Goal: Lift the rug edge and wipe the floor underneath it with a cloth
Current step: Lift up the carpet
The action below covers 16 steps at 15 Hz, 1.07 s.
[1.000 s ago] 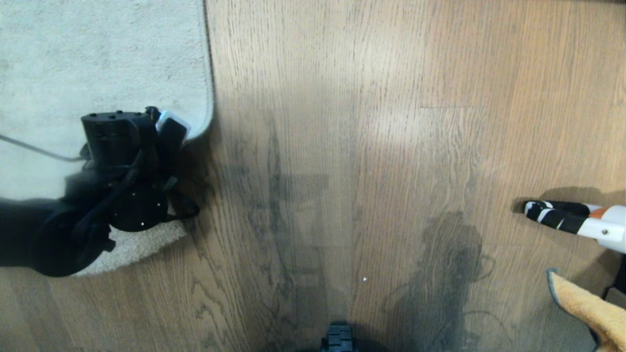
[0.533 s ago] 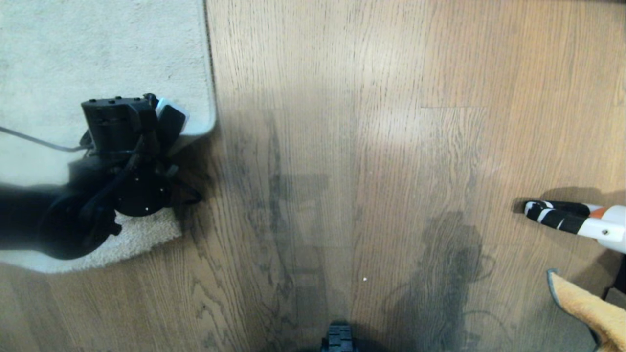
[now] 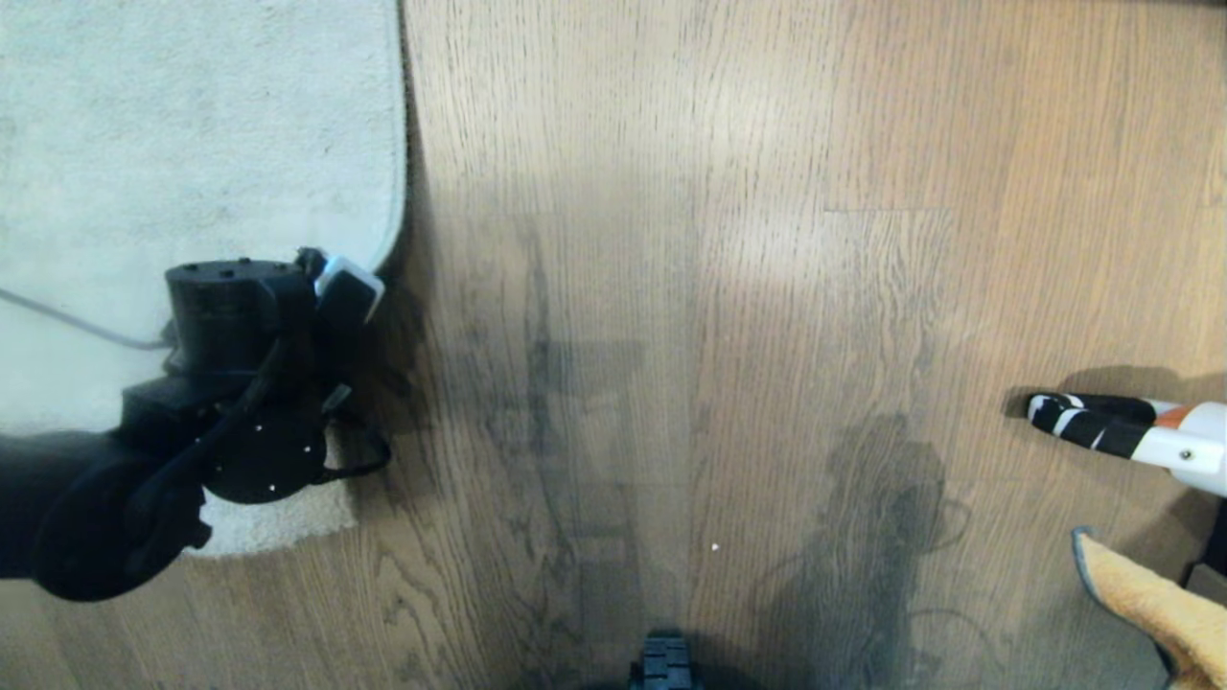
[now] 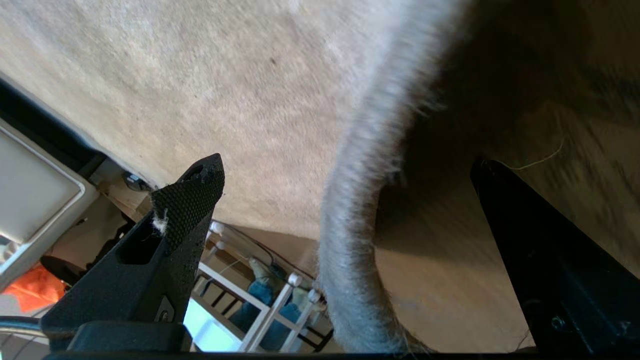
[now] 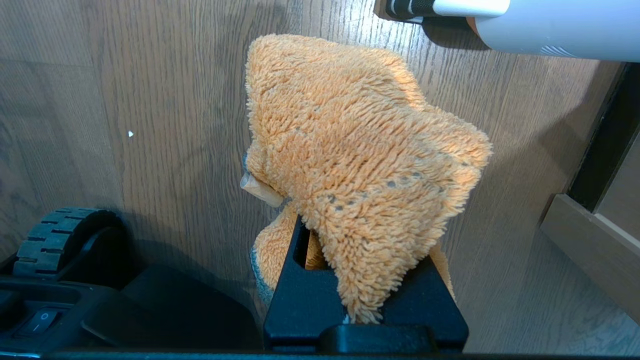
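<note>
A: Between the spread jaws of the left gripper, head view: the rug corner. Advice?

B: Left wrist: edge sits midway; close squarely. Right wrist: right gripper pinches the cloth, above bare floor.

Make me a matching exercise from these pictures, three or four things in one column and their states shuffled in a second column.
Things:
1. left hand
2. right hand
3. rug
4. floor

States:
A. brown wood grain, bare
B. shut on the cloth
C. open, one finger on each side of an edge
D. pale grey, corner raised

Pairs: 1-C, 2-B, 3-D, 4-A
</note>
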Available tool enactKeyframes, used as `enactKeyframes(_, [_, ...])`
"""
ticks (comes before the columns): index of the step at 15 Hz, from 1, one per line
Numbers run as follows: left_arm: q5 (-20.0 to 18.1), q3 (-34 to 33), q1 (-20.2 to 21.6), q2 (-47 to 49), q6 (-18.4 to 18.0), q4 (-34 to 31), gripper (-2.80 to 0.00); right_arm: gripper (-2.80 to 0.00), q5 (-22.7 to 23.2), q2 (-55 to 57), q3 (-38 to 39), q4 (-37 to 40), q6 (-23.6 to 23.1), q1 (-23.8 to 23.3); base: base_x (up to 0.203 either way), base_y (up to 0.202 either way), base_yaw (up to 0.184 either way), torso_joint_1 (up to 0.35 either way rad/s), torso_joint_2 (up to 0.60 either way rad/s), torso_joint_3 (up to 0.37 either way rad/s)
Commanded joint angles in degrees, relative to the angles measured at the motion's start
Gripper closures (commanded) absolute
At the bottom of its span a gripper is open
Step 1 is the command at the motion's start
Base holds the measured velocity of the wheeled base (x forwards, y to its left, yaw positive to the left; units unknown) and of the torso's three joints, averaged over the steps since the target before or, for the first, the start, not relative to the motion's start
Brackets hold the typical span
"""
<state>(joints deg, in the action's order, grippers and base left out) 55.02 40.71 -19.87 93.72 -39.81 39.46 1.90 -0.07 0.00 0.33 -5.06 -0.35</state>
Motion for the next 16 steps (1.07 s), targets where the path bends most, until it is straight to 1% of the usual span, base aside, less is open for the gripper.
enactKeyframes(1, [0.44,-2.35,-0.62,-1.56,-0.46,0.09,-2.8,0.0,0.03,0.07,0.0,0.02,-0.04,0.0,0.0,0.0,0.0,0.0,0.0,0.0])
enactKeyframes(6, [0.48,-6.03,-2.83,-2.26,-0.45,0.17,-2.8,0.0,0.03,0.07,0.0,0.02,-0.04,0.0,0.0,0.0,0.0,0.0,0.0,0.0])
enactKeyframes(8, [0.44,-7.86,-3.68,-2.4,-0.45,1.51,-2.8,0.0,0.03,0.07,0.0,0.02,-0.04,0.0,0.0,0.0,0.0,0.0,0.0,0.0])
enactKeyframes(11, [0.44,-9.9,-4.54,-2.67,-0.38,1.87,-2.8,0.0,0.03,0.07,0.0,0.02,-0.04,0.0,0.0,0.0,0.0,0.0,0.0,0.0])
enactKeyframes(14, [0.45,-13.19,-5.0,-2.67,0.17,4.08,-2.8,0.0,0.03,0.07,0.0,0.02,-0.04,0.0,0.0,0.0,0.0,0.0,0.0,0.0])
enactKeyframes(16, [0.44,-15.95,-4.82,-2.55,0.02,6.78,-2.8,0.0,0.03,0.07,0.0,0.02,-0.04,0.0,0.0,0.0,0.0,0.0,0.0,0.0])
